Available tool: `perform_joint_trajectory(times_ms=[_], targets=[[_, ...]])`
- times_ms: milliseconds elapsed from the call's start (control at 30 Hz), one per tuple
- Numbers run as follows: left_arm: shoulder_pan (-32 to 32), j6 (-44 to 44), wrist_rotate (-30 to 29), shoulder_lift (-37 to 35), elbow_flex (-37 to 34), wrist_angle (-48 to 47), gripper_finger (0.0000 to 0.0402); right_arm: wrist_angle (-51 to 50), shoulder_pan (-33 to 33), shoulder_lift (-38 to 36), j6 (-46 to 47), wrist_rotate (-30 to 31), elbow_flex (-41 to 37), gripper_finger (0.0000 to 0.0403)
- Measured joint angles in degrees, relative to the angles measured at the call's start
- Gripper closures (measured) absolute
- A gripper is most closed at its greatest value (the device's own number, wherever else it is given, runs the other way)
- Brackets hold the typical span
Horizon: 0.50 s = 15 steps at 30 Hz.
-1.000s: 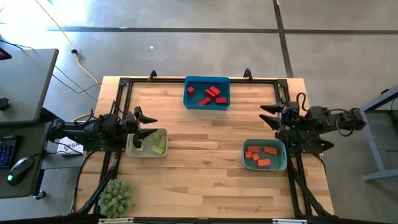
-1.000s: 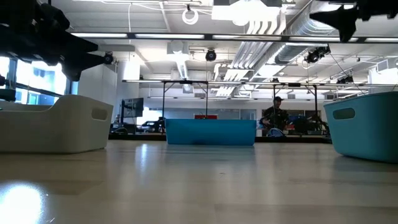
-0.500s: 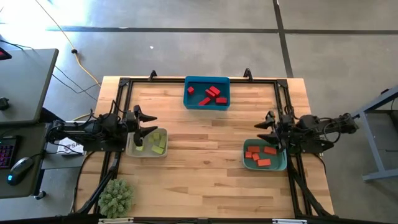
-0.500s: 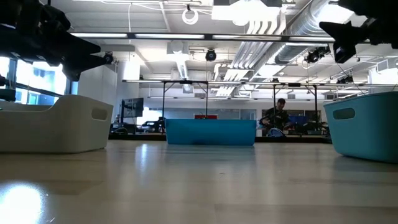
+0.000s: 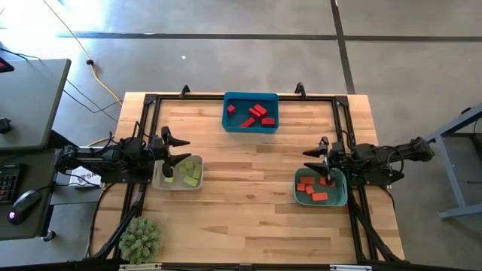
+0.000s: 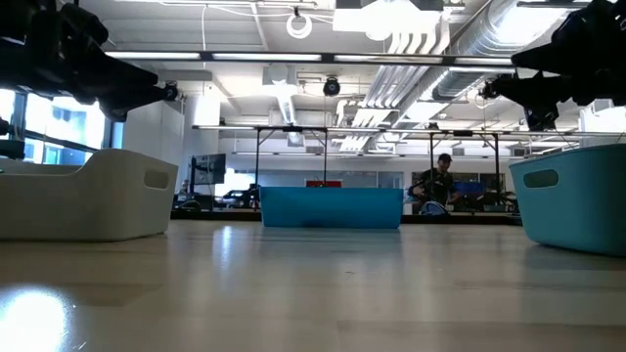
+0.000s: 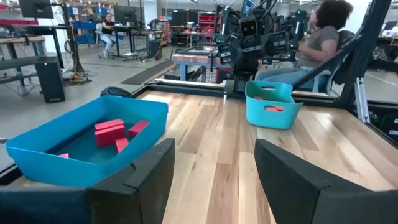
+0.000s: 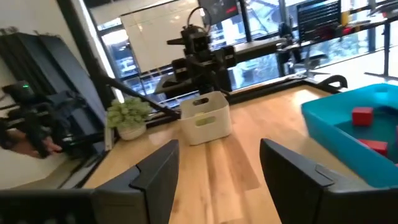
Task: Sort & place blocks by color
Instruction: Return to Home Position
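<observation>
High view: no loose blocks on the table (image 5: 248,203). Red blocks (image 5: 254,113) lie in the blue tray (image 5: 226,120), top centre. Yellow-green blocks (image 5: 192,175) lie in the beige tray (image 5: 179,187), left of centre. Orange-red blocks (image 5: 316,188) lie in the teal tray (image 5: 297,190), right of centre. Sorting looks complete.

The left gripper (image 5: 178,150) hangs over the beige tray's upper left corner and the right gripper (image 5: 316,162) over the teal tray's upper edge. Each has its fingers about half open with nothing between them; both wrist views confirm this.

Handling (judged): the blocks look stiff, light, flat-faced and not fragile. Smooth faces might slip if pinched on a corner. Best taken from above across two opposite flat sides, and the oblong ones across the short width.

View differences:
- Only the high view shows the contents of all three trays.
- The low view gives tray walls only, with no block visible, plus a person (image 6: 435,181) far behind at centre right.
- The left wrist view looks into the blue tray at lower left, with red blocks plain.
- The right wrist view shows the plant ball (image 8: 129,115) near the beige tray, left of centre.
</observation>
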Motion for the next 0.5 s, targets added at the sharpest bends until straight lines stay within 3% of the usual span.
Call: perform_joint_trajectory(times_ms=[500], targets=[[0.0, 0.36, 0.07, 0.0, 0.0, 0.0, 0.019, -0.08, -0.01, 0.14, -5.54, -0.57, -0.02, 0.0192]])
